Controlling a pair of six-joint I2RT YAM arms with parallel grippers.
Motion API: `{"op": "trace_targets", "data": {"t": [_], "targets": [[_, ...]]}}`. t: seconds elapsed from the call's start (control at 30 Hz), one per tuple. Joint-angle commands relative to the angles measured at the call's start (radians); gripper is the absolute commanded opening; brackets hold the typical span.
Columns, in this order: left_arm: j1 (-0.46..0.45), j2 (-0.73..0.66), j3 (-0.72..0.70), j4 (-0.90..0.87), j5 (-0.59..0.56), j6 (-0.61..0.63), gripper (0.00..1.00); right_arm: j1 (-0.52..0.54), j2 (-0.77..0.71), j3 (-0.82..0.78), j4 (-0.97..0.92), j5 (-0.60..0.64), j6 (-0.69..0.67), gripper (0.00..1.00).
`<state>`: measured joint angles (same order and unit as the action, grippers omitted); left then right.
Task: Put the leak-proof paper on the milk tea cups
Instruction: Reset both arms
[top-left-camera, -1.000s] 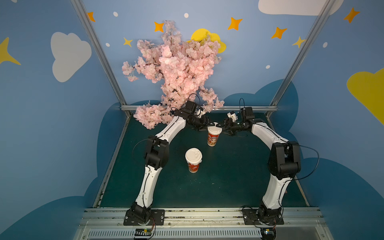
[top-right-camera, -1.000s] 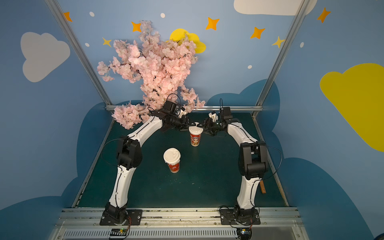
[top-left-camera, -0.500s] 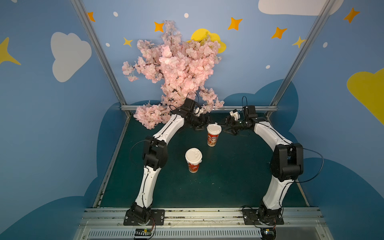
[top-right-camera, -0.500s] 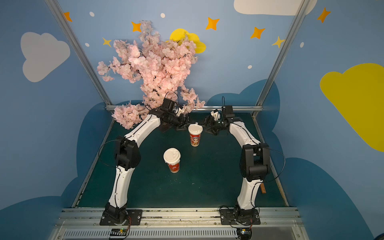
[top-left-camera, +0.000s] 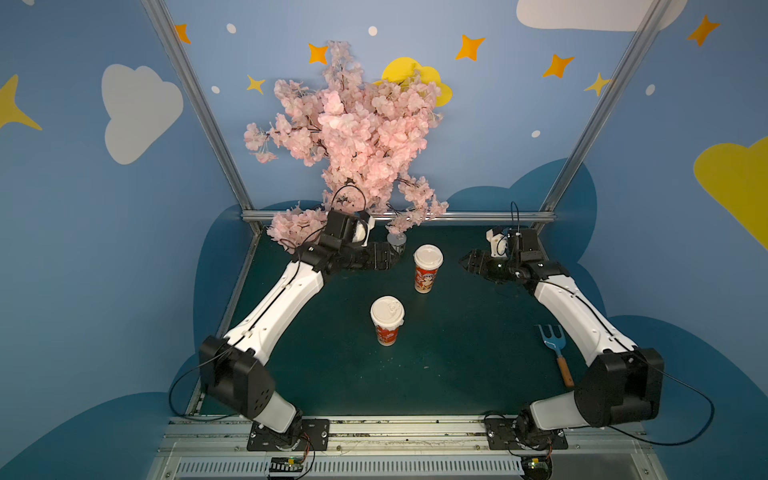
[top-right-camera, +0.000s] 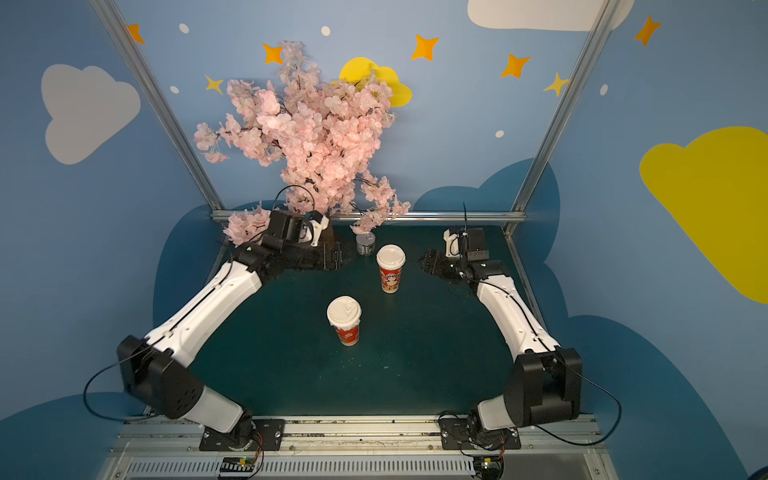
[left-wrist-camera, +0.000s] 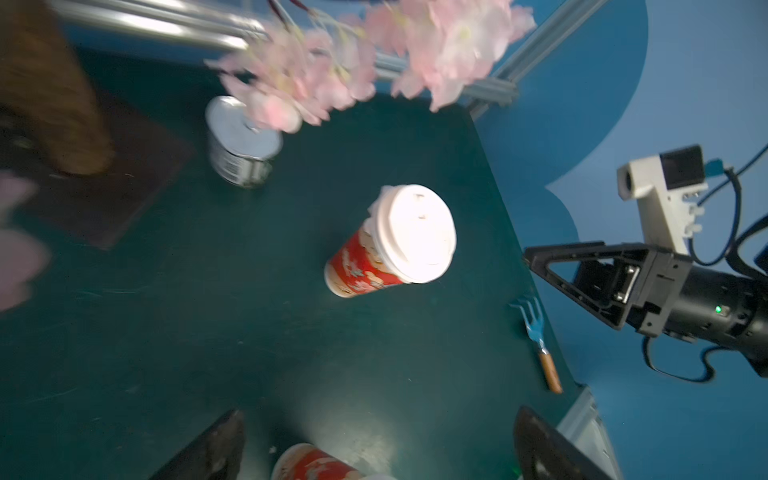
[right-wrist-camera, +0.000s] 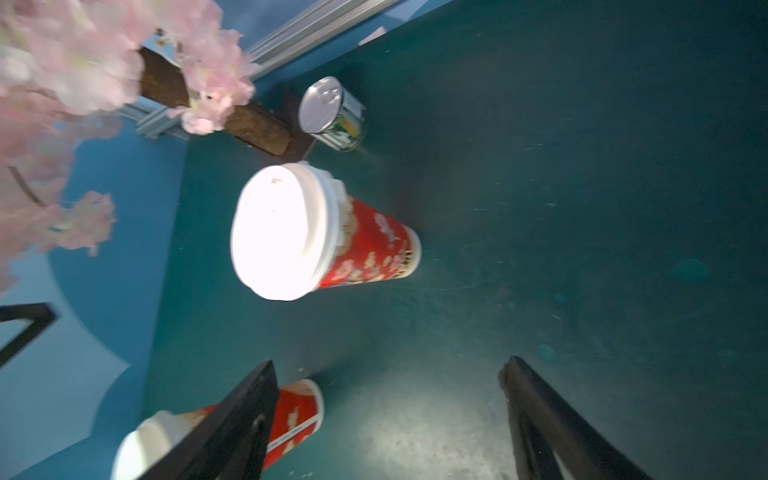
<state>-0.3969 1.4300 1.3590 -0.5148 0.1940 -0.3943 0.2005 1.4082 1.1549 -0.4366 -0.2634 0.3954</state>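
Green table (top-left-camera: 457, 353): two lidded cups (top-left-camera: 387, 328) standing mid-table, left gripper (top-left-camera: 392, 257) and right gripper (top-left-camera: 465, 261) flanking far one (top-left-camera: 427, 272), jaws gaping empty. Can (top-left-camera: 397, 240), blossoms (top-left-camera: 361, 124) crowding behind. Paper (left-wrist-camera: 372, 222) peeking under lid (left-wrist-camera: 415, 232), wrist views only.

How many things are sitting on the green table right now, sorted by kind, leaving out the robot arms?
Milk tea cups: 2
Grey can: 1
Blue hand rake: 1
Pink blossom tree: 1
Total: 5
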Motion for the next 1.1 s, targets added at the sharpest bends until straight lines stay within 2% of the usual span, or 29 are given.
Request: {"op": "trace_targets", "data": {"t": [0.0, 0.13, 0.2, 0.27, 0.37, 0.43, 0.5, 0.57, 0.67, 0.7, 0.83, 0.9, 0.97, 1.03, 1.07], "targets": [[0.029, -0.171, -0.259, 0.204, -0.284, 0.059, 1.0, 0.01, -0.072, -0.122, 0.101, 0.22, -0.063, 0.86], [0.078, -0.373, -0.558, 0.359, -0.373, 0.118, 1.0, 0.015, -0.148, -0.262, 0.206, 0.361, -0.128, 0.87], [0.096, -0.427, -0.694, 0.456, -0.445, 0.136, 1.0, 0.016, -0.169, -0.328, 0.279, 0.417, -0.181, 0.87], [0.124, -0.436, -0.797, 0.555, -0.466, 0.184, 1.0, 0.016, -0.177, -0.393, 0.37, 0.465, -0.237, 0.88], [0.19, -0.338, -0.851, 0.647, -0.531, 0.199, 1.0, 0.014, -0.148, -0.471, 0.503, 0.533, -0.32, 0.88], [0.234, -0.253, -0.812, 0.658, -0.575, 0.201, 1.0, 0.015, -0.105, -0.477, 0.544, 0.574, -0.364, 0.88], [0.268, -0.145, -0.762, 0.697, -0.585, 0.277, 1.0, 0.014, -0.046, -0.511, 0.637, 0.589, -0.419, 0.89], [0.281, -0.038, -0.763, 0.838, -0.609, 0.36, 1.0, 0.012, 0.014, -0.538, 0.741, 0.609, -0.461, 0.89], [0.321, 0.084, -0.789, 1.021, -0.579, 0.367, 1.0, 0.007, 0.073, -0.57, 0.871, 0.62, -0.489, 0.89], [0.333, 0.104, -0.809, 1.076, -0.547, 0.359, 1.0, -0.002, 0.071, -0.56, 0.844, 0.605, -0.476, 0.89], [0.37, 0.087, -0.87, 1.166, -0.417, 0.358, 1.0, -0.05, 0.03, -0.637, 0.935, 0.496, -0.463, 0.89], [0.398, 0.089, -0.944, 1.275, -0.307, 0.367, 1.0, -0.084, 0.021, -0.707, 1.044, 0.403, -0.464, 0.89], [0.405, 0.154, -0.992, 1.472, -0.285, 0.372, 1.0, -0.091, 0.067, -0.762, 1.203, 0.378, -0.462, 0.89], [0.406, 0.105, -0.955, 1.323, -0.283, 0.368, 1.0, -0.091, 0.09, -0.757, 1.229, 0.408, -0.443, 0.89], [0.406, 0.104, -0.96, 1.321, -0.281, 0.37, 1.0, -0.094, 0.084, -0.736, 1.176, 0.41, -0.43, 0.89]]}}
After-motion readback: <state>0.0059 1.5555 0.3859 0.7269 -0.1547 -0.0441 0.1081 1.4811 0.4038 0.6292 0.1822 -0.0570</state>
